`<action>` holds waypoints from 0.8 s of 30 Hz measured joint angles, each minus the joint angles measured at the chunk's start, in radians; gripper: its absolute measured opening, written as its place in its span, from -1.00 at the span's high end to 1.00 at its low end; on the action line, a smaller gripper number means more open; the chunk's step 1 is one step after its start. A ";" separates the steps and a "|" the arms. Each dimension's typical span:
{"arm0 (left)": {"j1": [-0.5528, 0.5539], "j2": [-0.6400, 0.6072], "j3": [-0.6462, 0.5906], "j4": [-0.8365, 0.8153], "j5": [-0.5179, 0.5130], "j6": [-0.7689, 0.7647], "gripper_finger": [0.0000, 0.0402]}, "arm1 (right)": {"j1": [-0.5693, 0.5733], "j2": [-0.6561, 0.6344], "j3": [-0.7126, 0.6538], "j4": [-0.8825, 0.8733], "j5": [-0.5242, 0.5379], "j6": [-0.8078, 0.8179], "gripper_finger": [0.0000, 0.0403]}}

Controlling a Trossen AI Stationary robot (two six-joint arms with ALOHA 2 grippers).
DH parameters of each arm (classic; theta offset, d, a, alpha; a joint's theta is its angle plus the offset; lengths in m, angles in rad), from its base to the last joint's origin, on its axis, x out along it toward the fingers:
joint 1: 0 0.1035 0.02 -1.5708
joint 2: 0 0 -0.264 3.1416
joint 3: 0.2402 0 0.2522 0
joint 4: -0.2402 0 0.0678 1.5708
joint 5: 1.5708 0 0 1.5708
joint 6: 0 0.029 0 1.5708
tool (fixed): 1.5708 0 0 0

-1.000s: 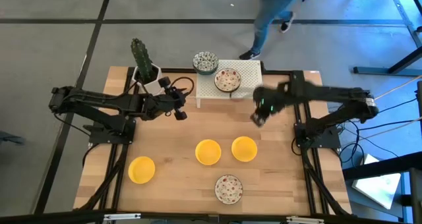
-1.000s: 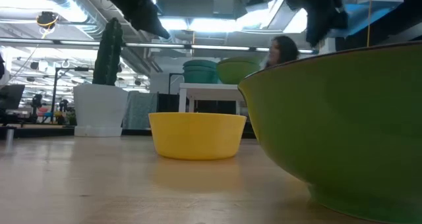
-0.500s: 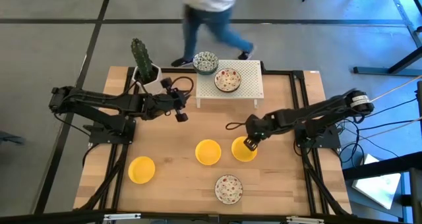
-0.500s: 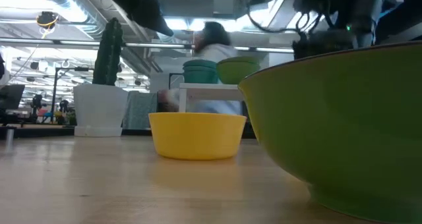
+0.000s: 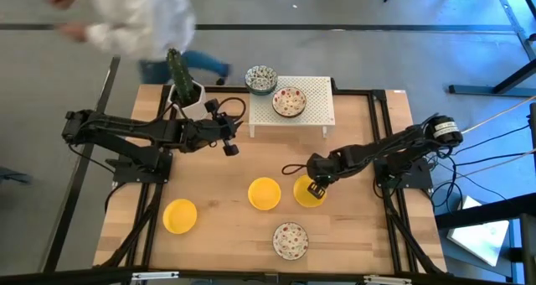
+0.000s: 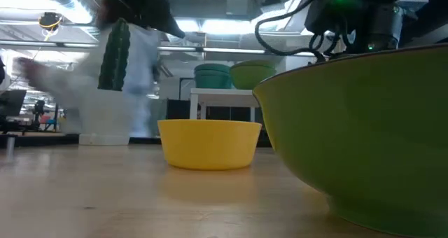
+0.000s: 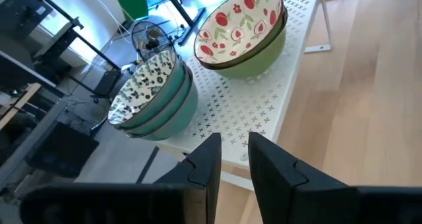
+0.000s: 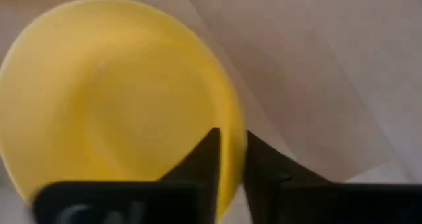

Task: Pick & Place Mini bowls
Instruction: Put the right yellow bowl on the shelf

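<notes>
Three plain yellow bowls stand on the table: one on the right point(image 5: 306, 193), one in the middle point(image 5: 265, 193) and one on the left point(image 5: 179, 215). A red-floral bowl point(image 5: 290, 239) stands near the near edge. On the white rack point(image 5: 314, 109) sit a stack of teal-speckled bowls point(image 7: 155, 95) and a stack of red-floral bowls point(image 7: 242, 28). My right gripper point(image 5: 316, 189) is down at the right yellow bowl, shut on its rim. My left gripper point(image 5: 229, 147) hovers by the rack's left end, narrowly open, holding nothing. My right gripper point(image 8: 231, 141) has the right yellow bowl by its rim point(image 8: 231, 112), on the side toward the table's right edge. One finger is inside the bowl and one outside. The fingers come from above, pointing down. The bowl stands upright on the table.
A white pot with a green cactus point(image 5: 182, 82) stands at the far left corner beside the rack. A person point(image 5: 134, 21) passes beyond the far edge. Bare wood lies between the rack and the yellow bowls and along the near left.
My right gripper has swung from beside the rack's right leg toward the near edge and gone down onto the right yellow bowl's rim. The bowls have stayed in place. A person has walked from right to left behind the table.
</notes>
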 joint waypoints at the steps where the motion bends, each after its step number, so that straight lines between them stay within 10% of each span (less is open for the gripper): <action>1: 0.000 0.000 0.000 0.000 0.000 0.000 0.65 | 0.000 -0.004 0.003 -0.005 -0.003 -0.006 0.89; 8: 0.000 0.000 0.000 -0.057 0.051 0.000 0.65 | -0.016 -0.076 0.208 -0.221 -0.002 -0.076 0.97; 13: 0.000 0.000 0.000 -0.072 0.045 0.000 0.65 | -0.109 -0.122 0.456 -0.569 0.248 -0.108 0.98; 17: 0.000 0.000 0.000 -0.073 0.046 0.000 0.65 | -0.251 -0.129 0.598 -0.741 0.462 -0.126 0.98; 24: 0.000 0.000 0.000 -0.076 0.050 0.000 0.65 | -0.635 -0.127 0.662 -0.611 0.460 -0.369 0.99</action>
